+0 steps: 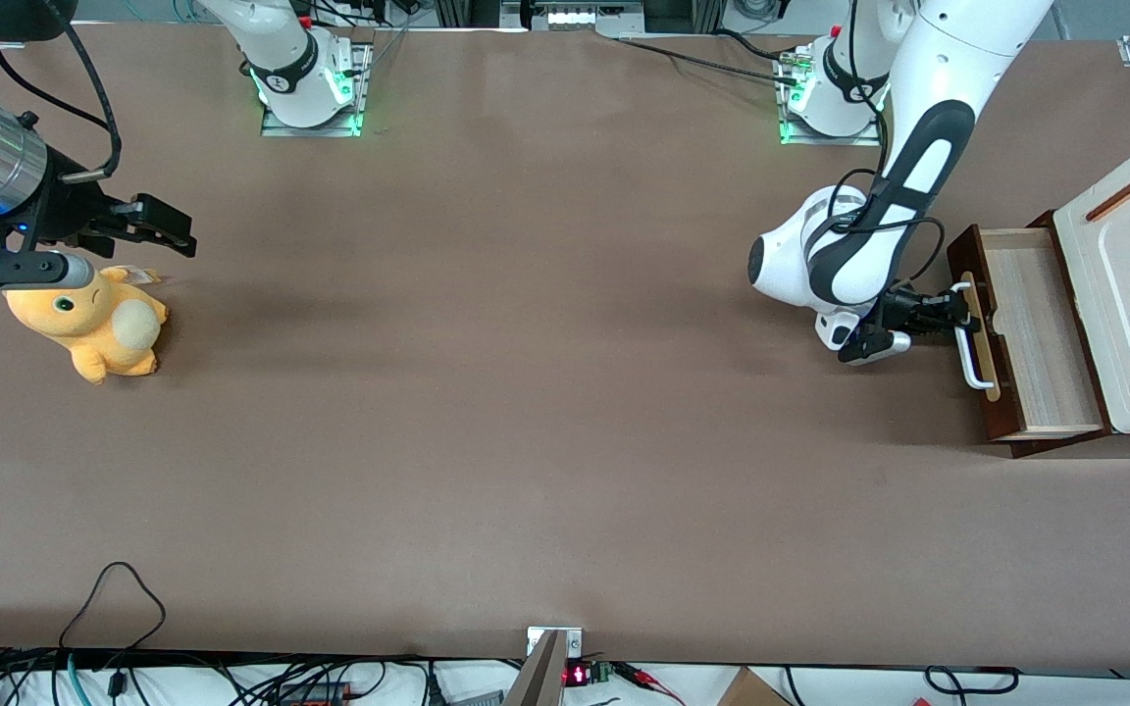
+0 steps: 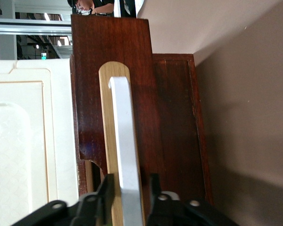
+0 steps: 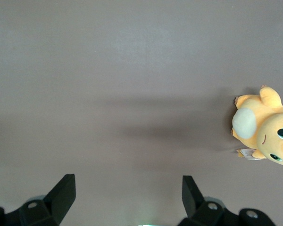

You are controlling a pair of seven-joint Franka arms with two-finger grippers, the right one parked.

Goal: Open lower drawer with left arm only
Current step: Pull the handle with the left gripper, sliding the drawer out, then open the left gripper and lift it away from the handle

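Releasing the white handle near one end, the gripper has its fingers opening around the bar; the drawer, pulled out at the working arm's end of the desk, looks rigid, light, free-sliding.

The gripper was opening around the white handle of the pulled-out lower drawer. Bare tabletop lay open before the drawer front; the plush toy sat toward the parked arm's end.

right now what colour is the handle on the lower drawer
White, on a light wood strip; the gripper is opening around the handle. Clearest in the left wrist view.
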